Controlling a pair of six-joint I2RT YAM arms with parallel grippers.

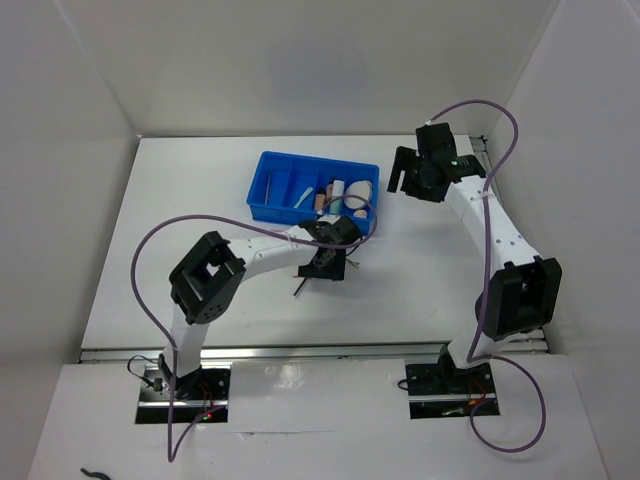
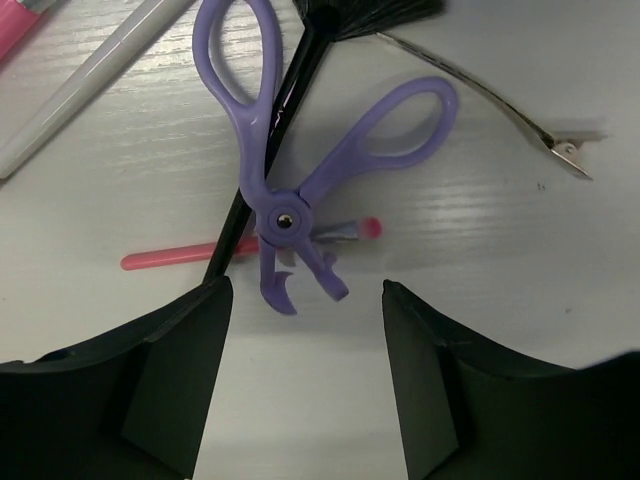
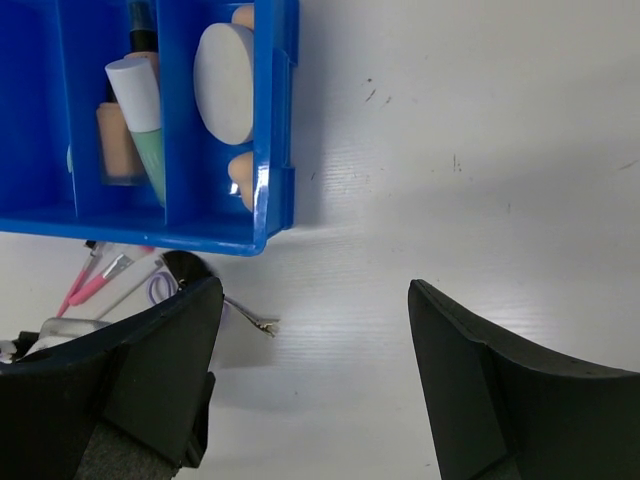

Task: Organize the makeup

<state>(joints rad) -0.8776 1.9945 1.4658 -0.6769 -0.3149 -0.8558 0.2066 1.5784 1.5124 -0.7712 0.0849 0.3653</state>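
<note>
In the left wrist view, my left gripper [image 2: 305,292] is open and empty, just above the table. Right in front of it lie a purple scissor-shaped eyelash curler [image 2: 283,190], a black brush [image 2: 290,90] and a thin pink stick [image 2: 175,259], crossing each other. In the right wrist view, the blue tray [image 3: 272,150] holds a round cream puff [image 3: 224,82], a mint-green tube [image 3: 148,125], a beige bottle [image 3: 114,145] and two peach sponges [image 3: 243,178]. My right gripper [image 3: 315,295] is open and empty, to the right of the tray [image 1: 268,200].
A silver hair clip [image 2: 480,92] and a white pencil [image 2: 85,85] lie near the curler. More pink sticks [image 3: 85,282] lie in front of the tray. White walls enclose the table on three sides. The left arm's purple cable [image 1: 150,250] loops over the table.
</note>
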